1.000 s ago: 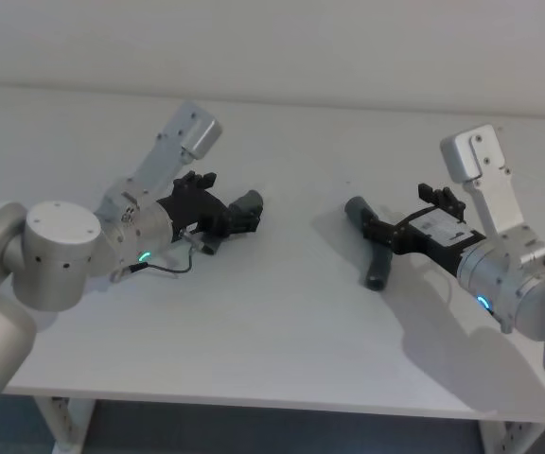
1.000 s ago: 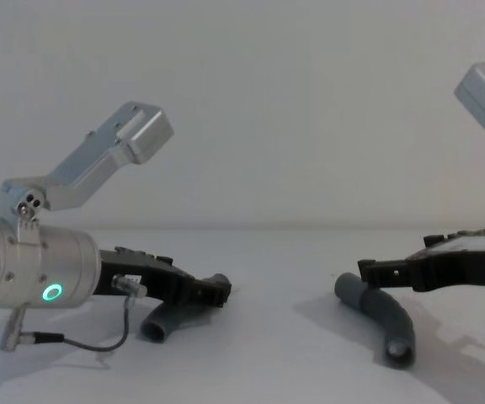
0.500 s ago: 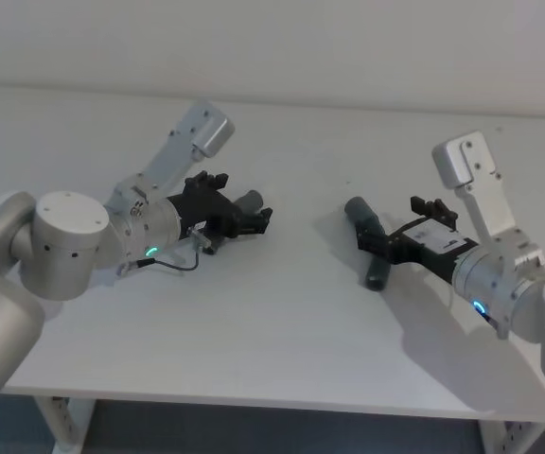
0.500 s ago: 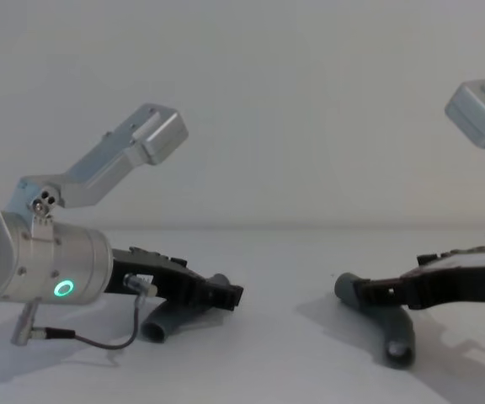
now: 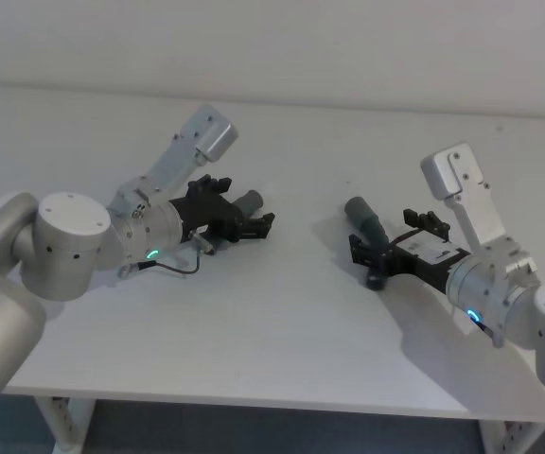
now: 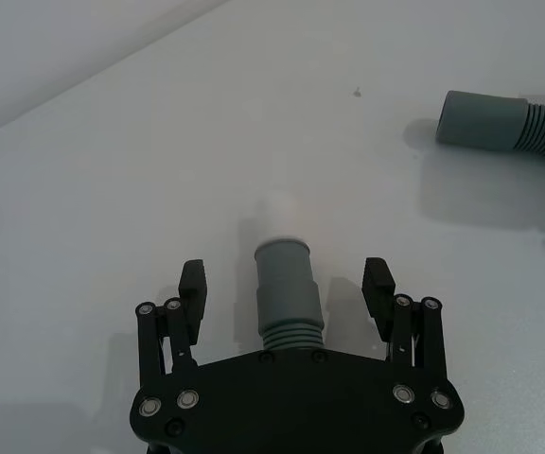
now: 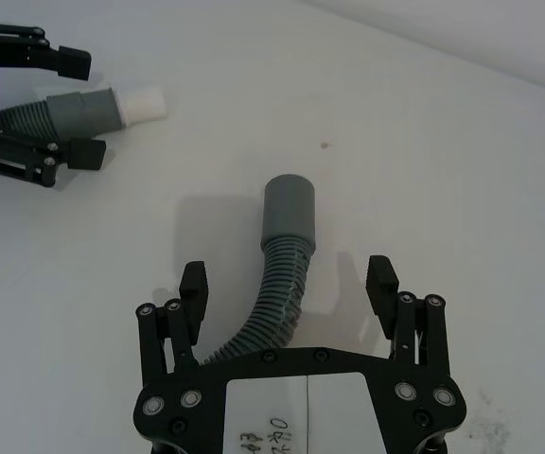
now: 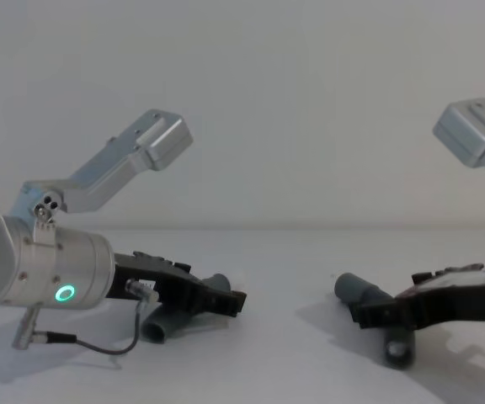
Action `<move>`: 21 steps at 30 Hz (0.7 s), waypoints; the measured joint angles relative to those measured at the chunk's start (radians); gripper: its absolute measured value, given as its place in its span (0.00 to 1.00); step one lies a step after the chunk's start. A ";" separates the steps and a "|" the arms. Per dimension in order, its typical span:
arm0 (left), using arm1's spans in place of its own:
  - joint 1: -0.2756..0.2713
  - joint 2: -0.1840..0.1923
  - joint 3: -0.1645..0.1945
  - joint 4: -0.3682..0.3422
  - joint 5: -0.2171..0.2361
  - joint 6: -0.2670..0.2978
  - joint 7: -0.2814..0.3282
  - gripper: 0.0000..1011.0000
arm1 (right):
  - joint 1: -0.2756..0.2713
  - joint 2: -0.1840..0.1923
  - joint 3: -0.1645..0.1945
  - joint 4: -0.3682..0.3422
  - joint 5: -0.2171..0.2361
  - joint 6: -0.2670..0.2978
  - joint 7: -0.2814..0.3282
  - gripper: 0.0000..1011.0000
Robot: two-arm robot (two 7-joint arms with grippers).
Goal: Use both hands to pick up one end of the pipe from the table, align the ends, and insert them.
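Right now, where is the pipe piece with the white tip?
The piece lies left on the table in the head view, between the open fingers of the left hand.

I am finding only one piece of writing here: a white label (image 7: 303,405) stuck on the black body of the right gripper (image 7: 288,277), behind its fingers. In the right wrist view I am seeing dark handwritten marks running along the label's edge farthest from those fingers. I am reading part of them as something like "03"; the rest I am not making out. In the head view the label (image 5: 431,249) is showing on that gripper too small to read.
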 joint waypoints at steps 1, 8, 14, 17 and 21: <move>0.000 0.000 0.000 0.000 0.001 0.000 -0.001 0.99 | 0.000 0.000 -0.001 0.001 -0.002 0.002 0.002 0.99; 0.004 -0.003 -0.003 0.002 0.007 -0.004 -0.006 0.99 | 0.000 -0.003 -0.005 0.008 -0.010 0.010 0.008 0.99; 0.006 -0.005 -0.006 0.002 0.012 -0.005 -0.010 0.99 | 0.001 -0.007 -0.006 0.011 -0.014 0.017 0.014 0.99; 0.007 -0.006 -0.008 0.002 0.014 -0.005 -0.011 0.99 | 0.002 -0.010 -0.006 0.012 -0.014 0.021 0.018 0.99; 0.009 -0.008 -0.011 0.002 0.015 -0.005 -0.012 0.99 | 0.003 -0.013 -0.005 0.013 -0.015 0.025 0.021 0.99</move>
